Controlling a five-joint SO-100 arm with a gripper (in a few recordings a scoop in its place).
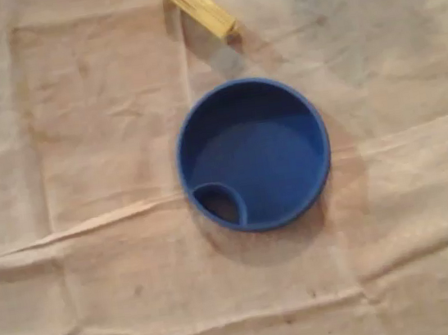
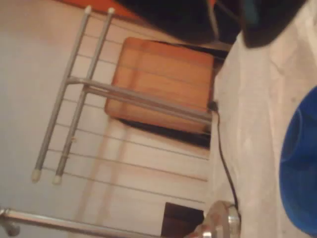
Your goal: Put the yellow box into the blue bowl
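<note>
In the overhead view a long, narrow yellow box lies diagonally on the cloth at the top edge, a little left of centre. Part of it is cut off by the frame. The round blue bowl sits in the middle of the table, below and slightly right of the box, with a gap of cloth between them. Nothing lies inside the bowl, and a small thumb-hole tab sits at its lower left rim. In the wrist view, which lies on its side, a piece of the blue bowl shows at the right edge.
A wrinkled beige cloth covers the whole table. The wrist view looks past the table edge to a metal drying rack with a wooden panel behind it. A dark cable runs along that edge, and dark shapes sit at the top.
</note>
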